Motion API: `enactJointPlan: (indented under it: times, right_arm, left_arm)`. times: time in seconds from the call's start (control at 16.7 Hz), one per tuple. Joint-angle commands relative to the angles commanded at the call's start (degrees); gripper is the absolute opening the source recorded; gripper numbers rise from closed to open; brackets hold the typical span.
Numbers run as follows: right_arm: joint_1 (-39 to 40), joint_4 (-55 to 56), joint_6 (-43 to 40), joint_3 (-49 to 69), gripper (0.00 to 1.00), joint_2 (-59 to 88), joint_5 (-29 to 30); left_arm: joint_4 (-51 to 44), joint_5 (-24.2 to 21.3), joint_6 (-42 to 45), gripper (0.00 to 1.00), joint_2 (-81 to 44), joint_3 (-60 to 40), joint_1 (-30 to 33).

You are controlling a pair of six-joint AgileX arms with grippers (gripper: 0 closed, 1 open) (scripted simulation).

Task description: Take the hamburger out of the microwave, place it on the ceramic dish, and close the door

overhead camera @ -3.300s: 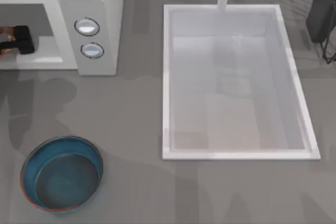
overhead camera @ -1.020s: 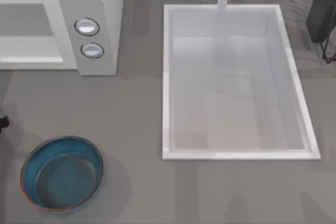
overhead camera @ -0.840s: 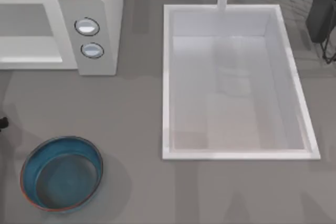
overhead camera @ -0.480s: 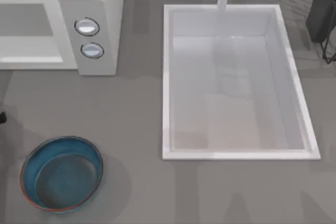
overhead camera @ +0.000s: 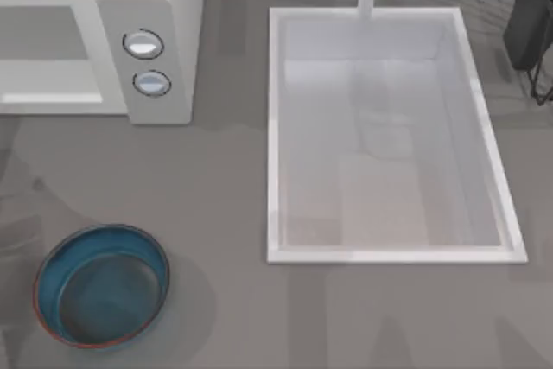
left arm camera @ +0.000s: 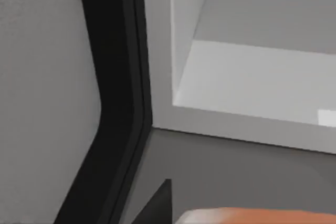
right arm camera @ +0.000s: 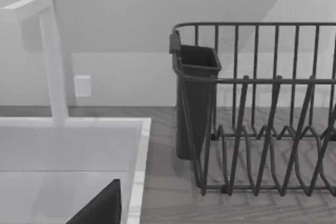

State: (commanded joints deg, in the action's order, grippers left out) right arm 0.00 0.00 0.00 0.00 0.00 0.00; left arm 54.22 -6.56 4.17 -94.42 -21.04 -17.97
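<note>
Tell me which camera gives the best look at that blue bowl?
The top view: the ceramic dish sits whole near the table's front left, teal inside with nothing in it. The left wrist view faces the microwave cavity; the right wrist view faces a dish rack beside the sink.

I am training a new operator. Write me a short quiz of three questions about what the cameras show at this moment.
1. True or false: some food lies inside the ceramic dish.
2. How many round knobs are on the side panel of the microwave? A) one B) two C) three
3. Fill in the missing word: in the top view, the dish rack stands to the ___ of the sink.

Key: 1. False, the dish is empty. 2. B. 3. right.
</note>
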Motion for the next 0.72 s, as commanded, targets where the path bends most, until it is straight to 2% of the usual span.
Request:
enactJointPlan:
  times: [0.3,0.72]
  right_arm:
    - [0.0,0.0,0.0,0.0,1.0,0.0,0.0]
    - [0.0,0.0,0.0,0.0,1.0,0.0,0.0]
  left_arm:
    - [-11.25,0.11,0.0,0.0,10.24,-1.18,-0.07]
    - [-12.22,0.33,-0.36,0.0,10.61,-1.31,0.18]
